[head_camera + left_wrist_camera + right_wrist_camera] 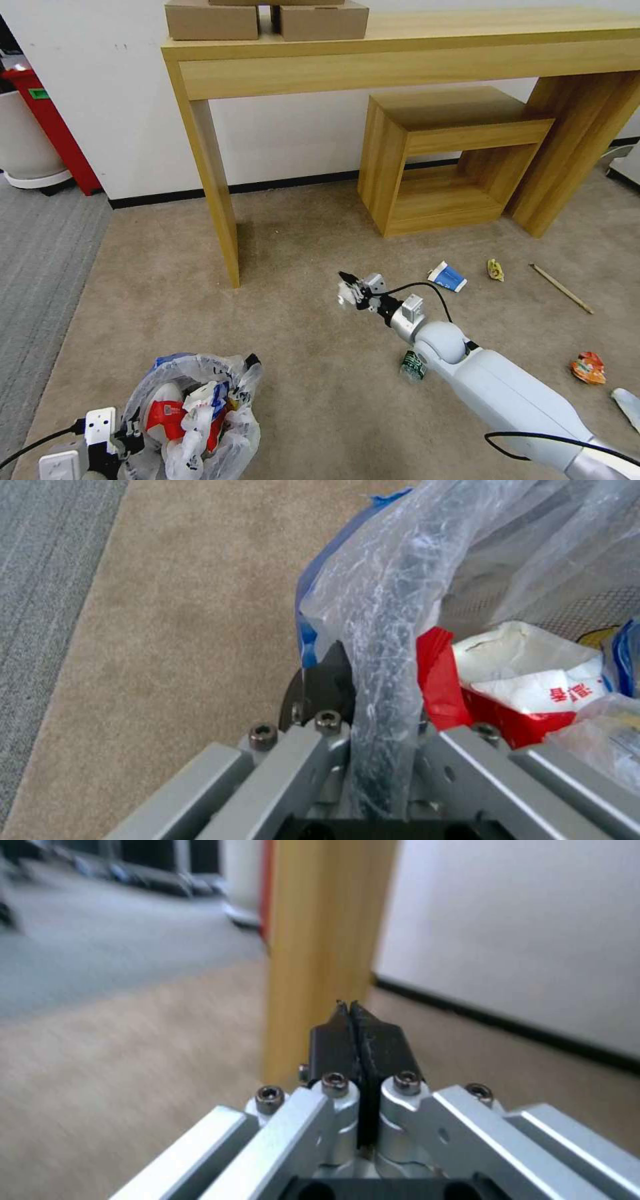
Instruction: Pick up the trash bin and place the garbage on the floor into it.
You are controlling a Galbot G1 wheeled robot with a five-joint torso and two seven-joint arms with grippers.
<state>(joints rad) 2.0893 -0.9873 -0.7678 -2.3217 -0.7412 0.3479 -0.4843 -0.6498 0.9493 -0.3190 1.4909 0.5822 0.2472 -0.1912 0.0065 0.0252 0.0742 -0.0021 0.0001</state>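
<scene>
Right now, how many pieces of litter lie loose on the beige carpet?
6: green-label bottle under the right arm, blue-white carton, yellow scrap, wooden stick, orange wrapper, white piece at the edge.

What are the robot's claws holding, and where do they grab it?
Left claw pinches the small bag-lined trash bin by its rim. Right claw is shut, holding a white scrap at its fingertips.

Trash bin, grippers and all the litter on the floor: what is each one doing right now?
Trash bin: held by its rim, partly filled with trash.
Left gripper: shut on the bin's rim and bag.
Right gripper: shut on a white scrap, held above the carpet.
Bottle: lying on the carpet, partly behind the right arm.
Carton: lying on the carpet.
Yellow scrap: on the carpet.
Stick: lying flat.
Orange wrapper: crumpled on the carpet.
</scene>
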